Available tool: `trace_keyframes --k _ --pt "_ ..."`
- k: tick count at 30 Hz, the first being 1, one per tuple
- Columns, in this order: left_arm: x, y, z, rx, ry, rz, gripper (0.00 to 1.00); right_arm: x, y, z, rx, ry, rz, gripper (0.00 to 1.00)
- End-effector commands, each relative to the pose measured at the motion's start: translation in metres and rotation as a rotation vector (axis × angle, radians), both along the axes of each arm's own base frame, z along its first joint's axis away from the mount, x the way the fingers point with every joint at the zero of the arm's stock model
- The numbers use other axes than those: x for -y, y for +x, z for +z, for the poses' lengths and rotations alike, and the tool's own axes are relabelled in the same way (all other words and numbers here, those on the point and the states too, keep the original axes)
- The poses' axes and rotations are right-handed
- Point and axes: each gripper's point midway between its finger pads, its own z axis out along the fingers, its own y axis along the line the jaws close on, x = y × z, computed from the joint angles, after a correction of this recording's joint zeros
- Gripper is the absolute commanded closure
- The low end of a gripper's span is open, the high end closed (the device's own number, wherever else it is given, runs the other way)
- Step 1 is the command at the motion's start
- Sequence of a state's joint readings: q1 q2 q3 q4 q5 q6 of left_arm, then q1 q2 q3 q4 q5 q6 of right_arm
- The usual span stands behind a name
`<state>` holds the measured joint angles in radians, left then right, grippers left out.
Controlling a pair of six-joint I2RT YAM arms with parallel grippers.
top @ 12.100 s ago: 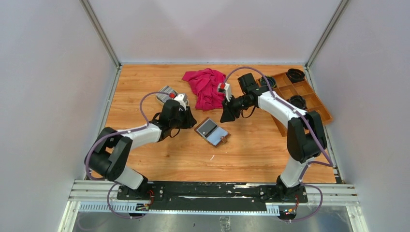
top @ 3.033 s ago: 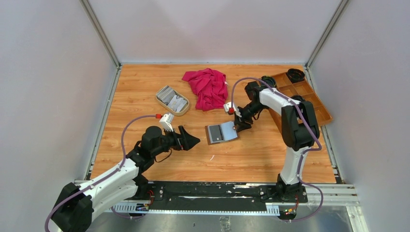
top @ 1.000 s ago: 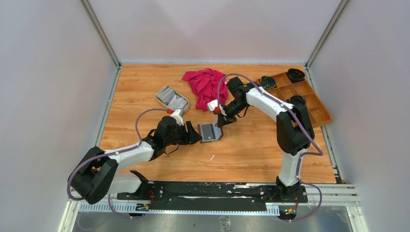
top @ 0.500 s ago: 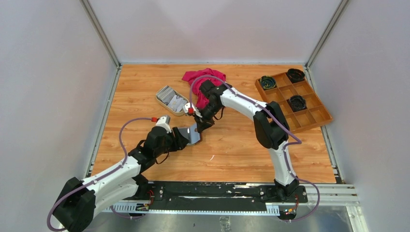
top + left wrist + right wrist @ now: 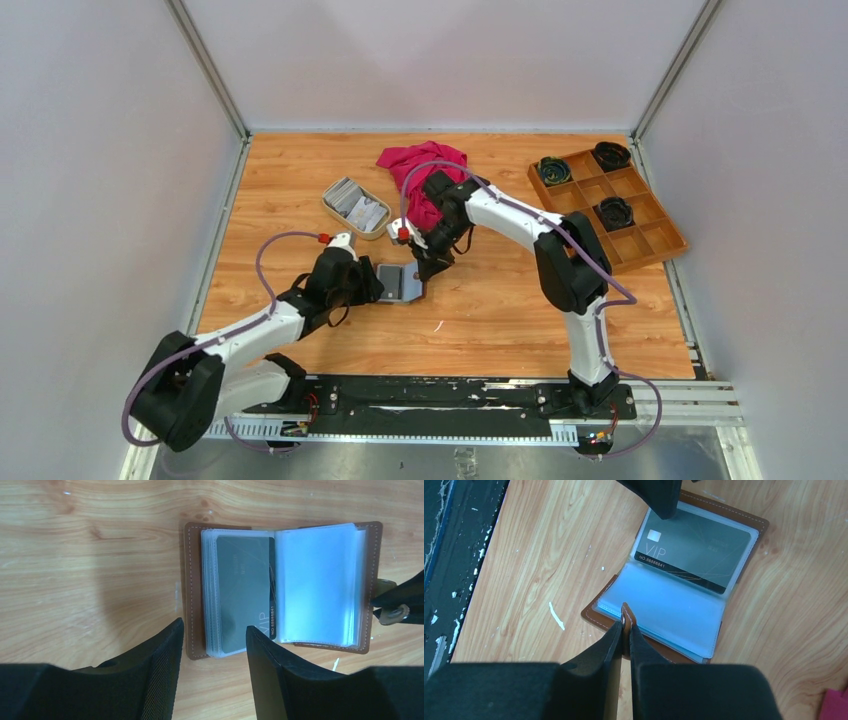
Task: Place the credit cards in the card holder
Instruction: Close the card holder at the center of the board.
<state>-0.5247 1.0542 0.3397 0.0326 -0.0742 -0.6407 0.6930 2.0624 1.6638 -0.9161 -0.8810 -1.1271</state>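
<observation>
Plainly, the right tool (image 5: 625,626) is clamped on the snap tab (image 5: 626,614) of the holder (image 5: 593,613). The holder lies open and flat on the tabletop (image 5: 500,310). The left tool (image 5: 214,629) stands open, one finger on each side of the near edge of the opposite leaf; whether it touches, I cannot tell.

The holder looks light and floppy: soft leather around a stack of clear sleeves (image 5: 320,585), so it would probably slide or fold shut if it is not pinned. The tab is a fair anchor, and pressing on the leather edge should steady the other leaf. One grey VIP card (image 5: 245,590) already sits in a sleeve.

The remaining cards (image 5: 358,205) lie in the dish (image 5: 327,203), a short way behind the holder. They are thin, stiff and likely slick, so they are best pinched by an edge.

The wood is smooth. A cloth (image 5: 420,165) and a tray (image 5: 650,235) lie farther back, and pale walls close in the sides.
</observation>
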Motion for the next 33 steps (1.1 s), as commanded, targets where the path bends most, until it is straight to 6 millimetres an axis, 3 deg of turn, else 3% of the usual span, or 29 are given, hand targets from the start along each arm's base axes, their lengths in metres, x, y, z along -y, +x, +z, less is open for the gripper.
trace_keyframes --k 1,7,14,20,28,33 --pt "0.020 0.011 0.003 -0.002 -0.021 -0.091 0.48 0.013 -0.005 0.011 0.010 -0.001 -0.002 0.89" --pt "0.036 0.004 -0.017 -0.077 -0.046 -0.175 0.56 0.009 -0.003 0.024 0.014 0.027 -0.010 0.89" --pt "0.051 -0.007 -0.031 -0.138 -0.116 -0.238 0.62 -0.016 -0.004 0.032 -0.086 0.076 -0.038 0.88" --pt "0.061 -0.012 -0.033 -0.154 -0.178 -0.258 0.62 -0.042 0.004 0.022 -0.113 0.083 -0.112 0.88" --pt "0.063 -0.015 -0.036 -0.164 -0.225 -0.237 0.62 -0.059 0.019 -0.005 -0.163 0.051 -0.243 0.85" --pt "0.058 -0.017 -0.041 -0.171 -0.221 -0.209 0.62 -0.064 0.016 0.003 -0.219 0.049 -0.287 0.61"
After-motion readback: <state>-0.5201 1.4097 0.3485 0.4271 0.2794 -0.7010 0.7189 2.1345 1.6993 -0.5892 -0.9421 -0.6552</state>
